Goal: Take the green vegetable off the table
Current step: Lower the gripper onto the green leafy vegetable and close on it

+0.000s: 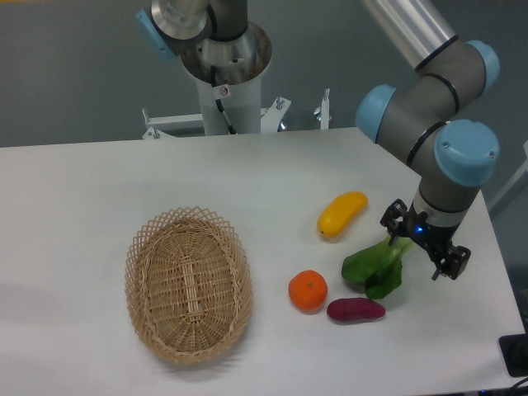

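Observation:
The green vegetable (375, 269) is a small leafy bunch at the right of the white table (82, 190). Its dark leaves lie on the tabletop, beside the purple sweet potato. Its pale stalks point to the upper right beneath my gripper (406, 242). The gripper points down from the arm's wrist and is open over the stalk end. The fingertips are spread apart on either side of the stalks.
A yellow elongated fruit (341, 214) lies up and left of the vegetable. An orange (308, 290) and a purple sweet potato (355, 310) lie just below and left of the leaves. A wicker basket (187, 285) stands at the left. The table's right edge is near the gripper.

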